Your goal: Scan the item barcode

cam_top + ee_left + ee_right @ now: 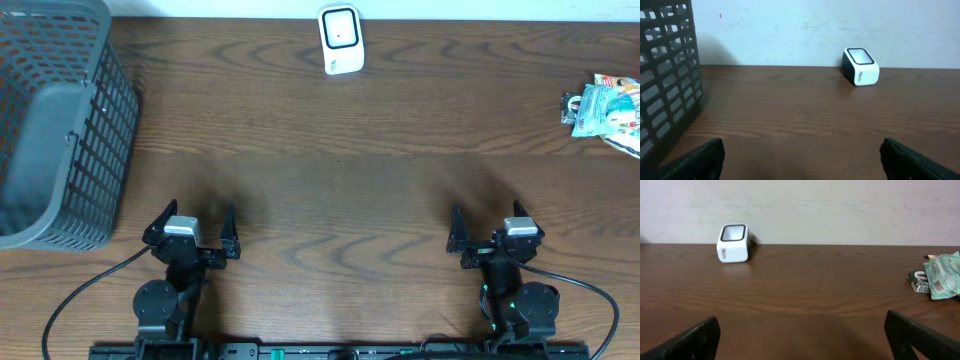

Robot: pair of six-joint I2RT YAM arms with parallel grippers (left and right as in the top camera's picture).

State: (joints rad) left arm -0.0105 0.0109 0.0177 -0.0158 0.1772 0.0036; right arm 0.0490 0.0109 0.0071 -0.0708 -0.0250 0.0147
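Left gripper (197, 214) and right gripper (487, 214) rest wide open, empty. The scanner (341, 40) sits centre back, window up for a barcode; packets (606, 104) lie nearest the right arm.

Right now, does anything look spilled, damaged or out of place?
Nothing stands out. The scanner sits upright at the far edge, the basket at the left, the packets heaped at the right edge. The left gripper and right gripper are open, empty.
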